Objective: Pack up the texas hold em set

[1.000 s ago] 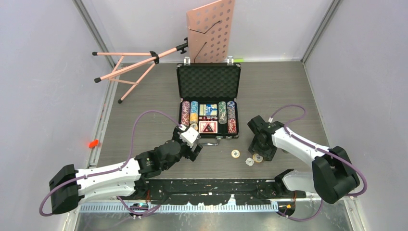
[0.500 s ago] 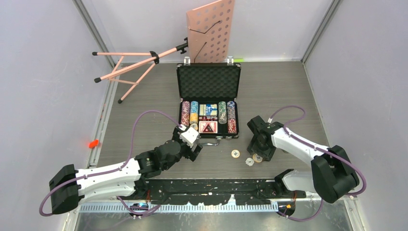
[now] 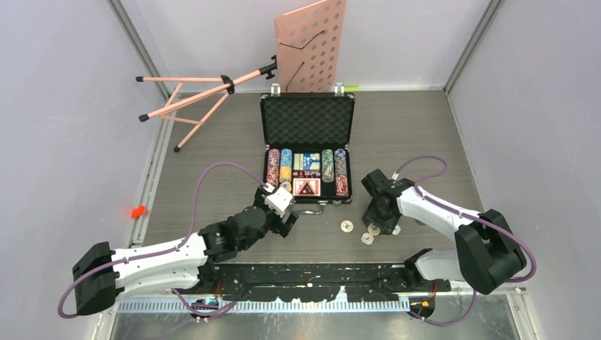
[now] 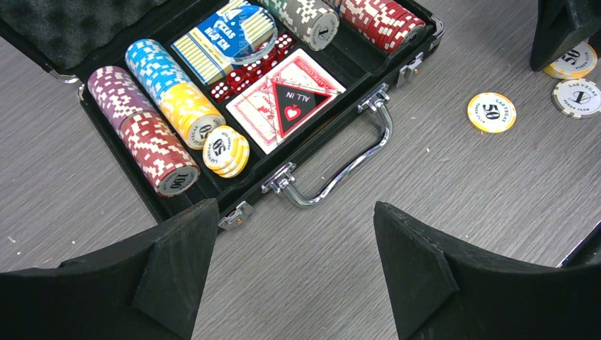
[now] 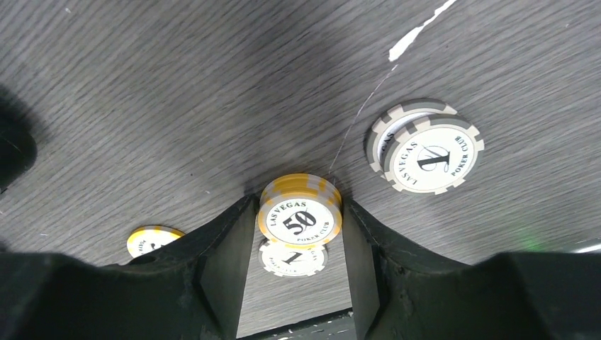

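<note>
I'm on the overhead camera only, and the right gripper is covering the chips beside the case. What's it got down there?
Observer: In the right wrist view, the right gripper has a yellow 50 chip between its fingers, with the chip's edges against both.
Operator: Anything else right under it?
Observer: Yes. A white 1 chip lies partly hidden by the yellow one.
Operator: And the left side, is it carrying anything?
Observer: No. The left wrist view shows the left gripper open and empty, pointing at the briefcase handle.
</note>
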